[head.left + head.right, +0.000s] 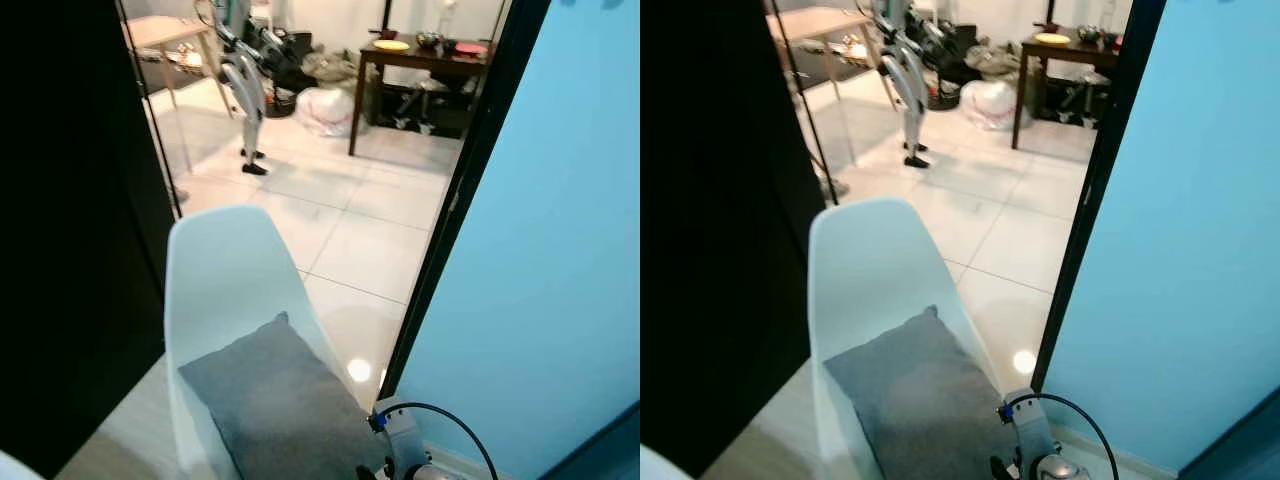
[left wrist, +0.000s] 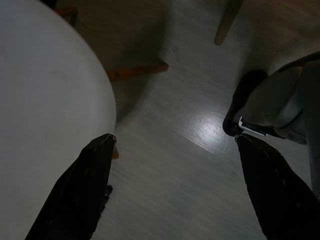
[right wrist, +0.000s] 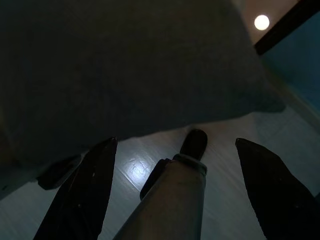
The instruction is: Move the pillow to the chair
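- Grey, square, soft fabric pillow (image 1: 285, 405) lying flat on the seat of a white moulded plastic chair (image 1: 225, 275), one corner up against the smooth curved backrest; weave matte and slightly fuzzy.
- Chair shell glossy, rounded at the top edge, standing on pale wood-grain plank floor (image 2: 175, 165); slim wooden legs (image 2: 136, 71) angled out beneath another white, round-edged piece of furniture in the left wrist view.
- Right hand (image 3: 172, 187) hanging beside the pillow's near edge, apart from it; two long black fingers (image 3: 85, 192) spread wide, holding nothing; dark grey top of the pillow (image 3: 130, 65) across the upper part of that view, with a silver cylindrical leg and black foot of the robot between the fingers.
- Left hand (image 2: 177, 187) beside that other white piece of furniture, well away from the pillow; black fingers (image 2: 82, 190) wide apart and empty, pointing at the plank floor.
- Silver right arm joint with a looping black cable (image 1: 440, 425) just beside the pillow's front corner in the head views.
- Black door frame (image 1: 460, 190) and flat light-blue wall (image 1: 560, 250) to the right; glossy white square floor tiles (image 1: 370, 230) beyond, reflecting a ceiling light.
- Farther off, a dark wooden desk (image 1: 420, 60) carrying bowls and plates, white plastic bags on the floor beside it, and another silver humanoid robot (image 1: 245, 85) standing on the tiles.
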Robot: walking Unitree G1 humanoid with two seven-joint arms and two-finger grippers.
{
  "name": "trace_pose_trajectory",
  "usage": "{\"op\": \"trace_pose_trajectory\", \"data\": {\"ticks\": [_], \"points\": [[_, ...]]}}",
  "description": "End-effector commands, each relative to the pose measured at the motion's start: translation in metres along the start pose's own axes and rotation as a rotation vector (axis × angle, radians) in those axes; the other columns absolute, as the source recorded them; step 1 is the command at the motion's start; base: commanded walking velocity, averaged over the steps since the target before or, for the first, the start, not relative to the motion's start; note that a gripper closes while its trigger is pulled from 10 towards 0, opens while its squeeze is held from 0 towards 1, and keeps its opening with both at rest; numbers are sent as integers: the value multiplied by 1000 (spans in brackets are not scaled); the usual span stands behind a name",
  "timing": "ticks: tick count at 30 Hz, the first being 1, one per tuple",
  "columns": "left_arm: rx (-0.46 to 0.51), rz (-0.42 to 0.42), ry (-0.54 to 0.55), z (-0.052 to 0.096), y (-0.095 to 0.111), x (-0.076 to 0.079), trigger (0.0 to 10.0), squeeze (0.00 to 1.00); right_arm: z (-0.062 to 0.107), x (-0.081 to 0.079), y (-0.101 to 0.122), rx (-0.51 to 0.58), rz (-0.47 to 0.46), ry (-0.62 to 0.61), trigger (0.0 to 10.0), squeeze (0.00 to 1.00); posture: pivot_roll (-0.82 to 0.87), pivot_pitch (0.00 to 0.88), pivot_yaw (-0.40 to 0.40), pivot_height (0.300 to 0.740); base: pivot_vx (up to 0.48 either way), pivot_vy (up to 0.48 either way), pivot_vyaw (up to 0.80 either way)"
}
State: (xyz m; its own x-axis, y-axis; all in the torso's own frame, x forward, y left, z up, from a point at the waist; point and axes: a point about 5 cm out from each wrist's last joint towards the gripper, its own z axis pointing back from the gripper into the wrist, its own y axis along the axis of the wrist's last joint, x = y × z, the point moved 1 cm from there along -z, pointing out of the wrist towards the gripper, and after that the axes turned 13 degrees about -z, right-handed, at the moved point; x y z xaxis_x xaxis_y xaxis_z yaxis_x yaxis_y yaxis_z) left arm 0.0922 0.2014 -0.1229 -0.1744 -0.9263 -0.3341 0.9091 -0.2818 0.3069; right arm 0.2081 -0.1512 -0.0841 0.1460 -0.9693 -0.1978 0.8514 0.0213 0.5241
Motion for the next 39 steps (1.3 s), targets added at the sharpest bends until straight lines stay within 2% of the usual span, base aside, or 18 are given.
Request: {"op": "trace_pose_trajectory", "data": {"ticks": [1, 12, 39], "points": [[2, -23, -12, 0, 2, 1, 10000, 0, 0, 1, -1, -12, 23, -3, 10000, 0, 64, 27, -89, 713, -334, 0, 0], [-2, -45, -27, 0, 2, 2, 10000, 0, 1, 2, -6, -42, 87, -7, 10000, 0, 64, 13, -98, 713, -394, 0, 0], [-15, -37, -44, 1, -2, 6, 10000, 0, 2, 4, -17, -77, 129, -31, 10000, 0, 61, 28, -91, 713, -449, 0, 0]]}}
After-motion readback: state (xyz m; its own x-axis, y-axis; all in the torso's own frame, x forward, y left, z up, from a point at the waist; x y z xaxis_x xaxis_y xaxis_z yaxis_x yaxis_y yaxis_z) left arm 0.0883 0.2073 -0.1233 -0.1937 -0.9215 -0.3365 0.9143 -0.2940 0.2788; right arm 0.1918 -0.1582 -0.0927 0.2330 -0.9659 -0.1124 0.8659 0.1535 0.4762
